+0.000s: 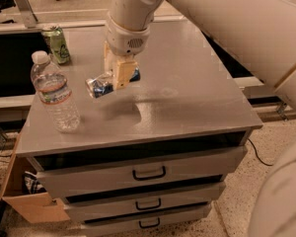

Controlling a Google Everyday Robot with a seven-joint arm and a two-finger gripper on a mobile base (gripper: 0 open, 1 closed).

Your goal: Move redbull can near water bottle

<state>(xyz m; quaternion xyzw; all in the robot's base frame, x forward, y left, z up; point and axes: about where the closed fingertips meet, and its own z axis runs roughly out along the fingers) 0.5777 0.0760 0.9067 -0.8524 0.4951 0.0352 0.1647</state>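
The water bottle (53, 92) stands upright near the front left of the grey cabinet top (187, 83). It is clear ribbed plastic with a white cap and a pale label. My gripper (119, 76) hangs above the middle left of the top, to the right of the bottle. It is shut on the redbull can (102, 85). The silver and blue can lies on its side in the fingers, lifted off the surface, its end pointing left toward the bottle. A gap remains between can and bottle.
A green can (56, 43) stands upright at the back left corner. The cabinet has three drawers with black handles (149, 173) below. A cardboard box (29, 204) sits on the floor at the lower left. A dark shelf runs behind.
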